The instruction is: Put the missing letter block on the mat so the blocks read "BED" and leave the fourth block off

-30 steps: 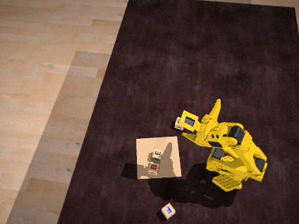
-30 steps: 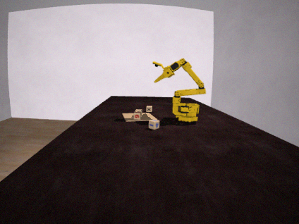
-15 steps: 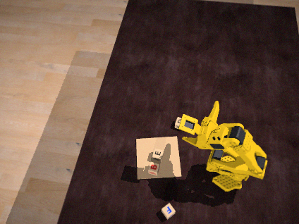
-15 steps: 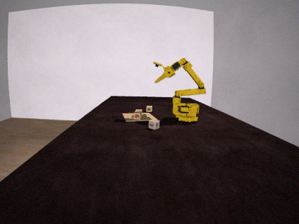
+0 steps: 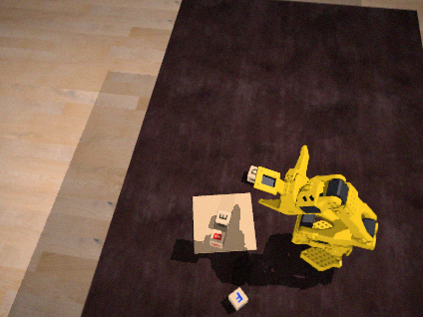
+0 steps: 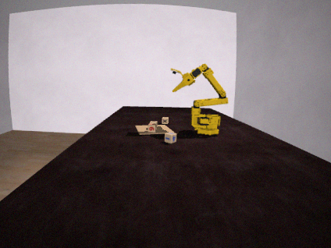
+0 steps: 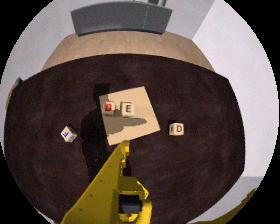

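A tan mat (image 5: 205,207) (image 6: 140,129) (image 7: 141,100) lies on the dark table beside the robot's base. On it stand two blocks side by side: one with a red B (image 5: 217,236) (image 6: 151,128) (image 7: 110,106) and one with a black E (image 5: 224,217) (image 7: 128,108). The block with a black D (image 5: 252,171) (image 6: 165,120) (image 7: 178,128) lies off the mat on the table, partly under my raised arm in the overhead view. A block with a blue letter (image 5: 238,298) (image 6: 170,137) (image 7: 68,135) lies off the mat on the other side. My gripper (image 5: 281,177) (image 6: 176,87) is open and empty, high above the table.
The yellow robot base (image 5: 334,227) (image 6: 205,123) stands next to the mat. The dark table top (image 5: 279,78) ends at its left edge beside a wooden floor (image 5: 60,78). The arm's shadow falls across the mat.
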You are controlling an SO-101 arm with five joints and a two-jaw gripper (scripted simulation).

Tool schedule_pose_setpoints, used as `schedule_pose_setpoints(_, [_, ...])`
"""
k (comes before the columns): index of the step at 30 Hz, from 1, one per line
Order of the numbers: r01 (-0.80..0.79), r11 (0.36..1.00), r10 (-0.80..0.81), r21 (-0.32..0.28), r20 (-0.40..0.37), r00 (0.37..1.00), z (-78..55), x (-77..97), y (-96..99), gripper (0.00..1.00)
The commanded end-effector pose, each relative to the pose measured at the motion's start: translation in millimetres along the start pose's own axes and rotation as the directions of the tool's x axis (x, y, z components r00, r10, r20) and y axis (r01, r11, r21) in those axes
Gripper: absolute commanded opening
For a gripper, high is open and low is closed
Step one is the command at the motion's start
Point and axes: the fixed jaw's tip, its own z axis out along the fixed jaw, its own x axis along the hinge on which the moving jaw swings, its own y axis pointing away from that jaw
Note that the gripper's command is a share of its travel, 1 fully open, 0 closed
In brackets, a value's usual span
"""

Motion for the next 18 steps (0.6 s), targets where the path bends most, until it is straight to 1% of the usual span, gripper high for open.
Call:
schedule_pose_setpoints(1, [0.007,1.0,-0.006,-0.03,0.042,0.999,-8.8,-7.6,4.6,1.0])
schedule_pose_setpoints(10, [0.011,0.999,-0.009,-0.042,0.038,0.999,-9.5,-6.9,6.6,1.0])
schedule_pose_setpoints(18, [0.024,0.996,-0.021,-0.081,0.027,0.999,-12.0,-4.6,12.7,1.0])
